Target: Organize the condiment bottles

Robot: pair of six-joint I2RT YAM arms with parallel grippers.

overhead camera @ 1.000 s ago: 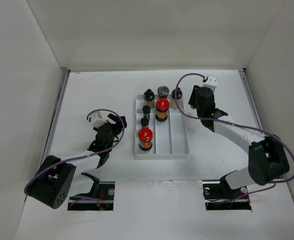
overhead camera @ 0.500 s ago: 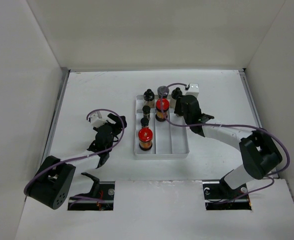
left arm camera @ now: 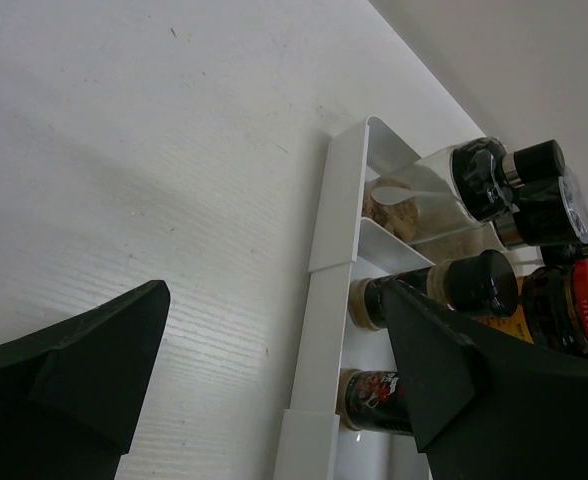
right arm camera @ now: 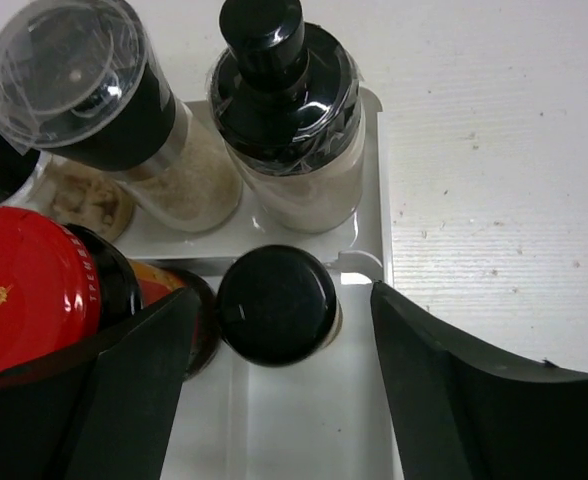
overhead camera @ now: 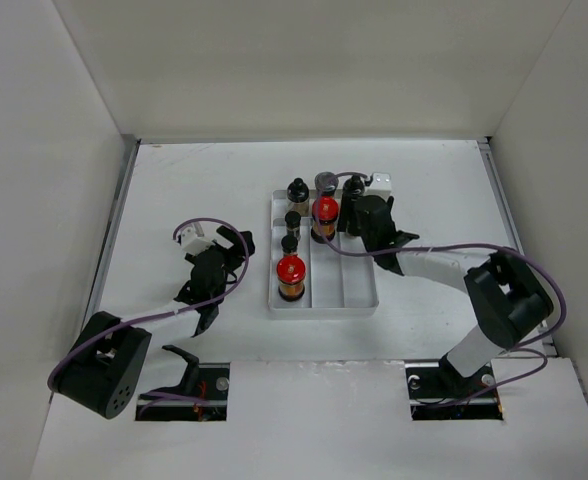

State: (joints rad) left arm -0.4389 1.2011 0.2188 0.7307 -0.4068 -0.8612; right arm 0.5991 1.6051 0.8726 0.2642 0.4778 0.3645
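At the far end of the white tray [overhead camera: 346,285], in its right-hand compartment, the crowding is the main hazard. The right gripper [right arm camera: 282,296] hangs over a black-capped vial [right arm camera: 274,310], its fingers spread to either side of the cap and pinching nothing. The vial stands upright between them but not quite centred. One finger is slightly nearer the cap, but a small gap shows at each.

If the jaws close from here, the nearer finger would probably meet the cap first and push the vial sideways before the other arrives. That could tilt the vial against the tray wall.

That same finger sits just beside the red-capped jar [right arm camera: 24,290] in the middle compartment, so a small drift could knock it. Just beyond the vial stand a black-capped shaker [right arm camera: 284,100] and a clear-lidded shaker [right arm camera: 69,75], close together. A forward lean of the wrist might topple either.

Well apart on the table [overhead camera: 204,180], the left gripper [left arm camera: 274,290] is spread wide and holds nothing. It faces the tray's left wall.
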